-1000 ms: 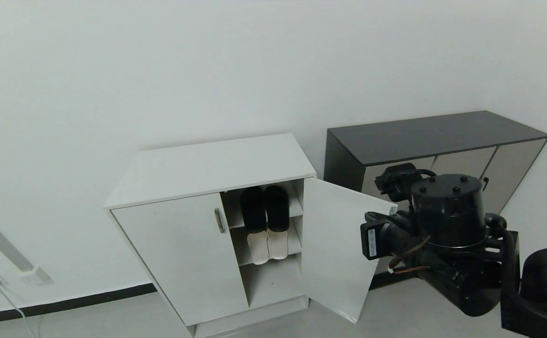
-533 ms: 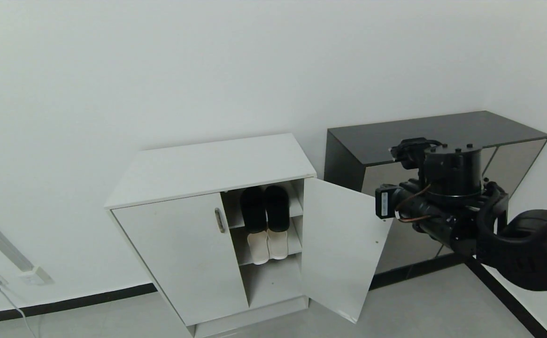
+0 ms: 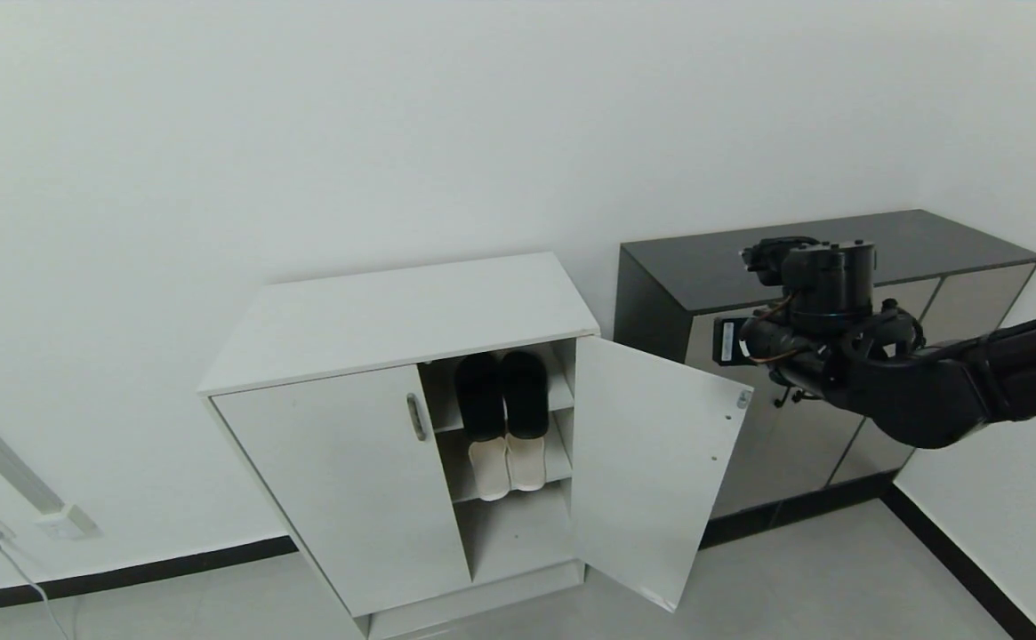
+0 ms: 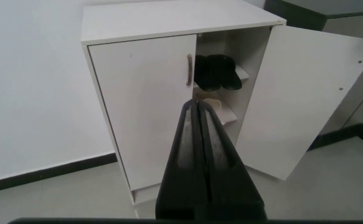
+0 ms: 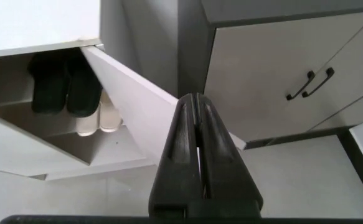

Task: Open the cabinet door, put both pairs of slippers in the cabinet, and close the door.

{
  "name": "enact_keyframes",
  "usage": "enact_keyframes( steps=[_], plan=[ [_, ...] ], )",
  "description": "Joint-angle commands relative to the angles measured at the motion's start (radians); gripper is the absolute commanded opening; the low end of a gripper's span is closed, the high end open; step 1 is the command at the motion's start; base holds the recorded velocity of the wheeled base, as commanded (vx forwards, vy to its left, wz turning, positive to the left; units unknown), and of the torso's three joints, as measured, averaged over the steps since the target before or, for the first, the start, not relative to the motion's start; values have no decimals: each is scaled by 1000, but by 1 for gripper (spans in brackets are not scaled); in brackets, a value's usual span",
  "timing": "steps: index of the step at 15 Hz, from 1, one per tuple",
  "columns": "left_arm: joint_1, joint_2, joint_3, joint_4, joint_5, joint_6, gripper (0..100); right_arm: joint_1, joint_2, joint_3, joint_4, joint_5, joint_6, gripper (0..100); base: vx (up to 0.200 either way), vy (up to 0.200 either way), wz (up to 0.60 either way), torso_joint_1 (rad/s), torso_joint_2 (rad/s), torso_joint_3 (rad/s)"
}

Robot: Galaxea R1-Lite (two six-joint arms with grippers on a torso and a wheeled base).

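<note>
Before the white cabinet [image 3: 393,320], you hold nothing.
Your left gripper [image 4: 198,104] and right gripper [image 5: 197,98] both have fingers pressed together, empty; cabinet door [image 3: 651,462] hangs open; black slippers [image 3: 501,391] sit on the upper shelf, white slippers [image 3: 507,462] on the shelf below.

A dark cabinet [image 3: 838,244] with grey doors stands just past my right hand [image 5: 197,102]. The white wall [image 3: 393,116] rises behind it. The grey floor [image 3: 793,587] lies below my hand, edged by a black strip [image 3: 126,578].
</note>
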Motion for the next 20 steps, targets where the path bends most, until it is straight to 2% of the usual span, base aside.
enact_keyframes(
  steps=[1, 5, 9, 20],
  plan=[
    [0, 1, 0, 0, 0, -2, 0, -30, 83, -46, -1, 7, 1, 0, 0, 0, 0, 0, 0, 0],
    [0, 1, 0, 0, 0, -2, 0, -64, 158, -92, -4, 37, 6, 0, 0, 0, 0, 0, 0, 0],
    [0, 1, 0, 0, 0, -2, 0, -107, 263, -191, -1, 63, 43, 0, 0, 0, 0, 0, 0, 0],
    [0, 1, 0, 0, 16, -7, 0, -113, 299, -204, 5, 72, 49, 0, 0, 0, 0, 0, 0, 0]
  ],
)
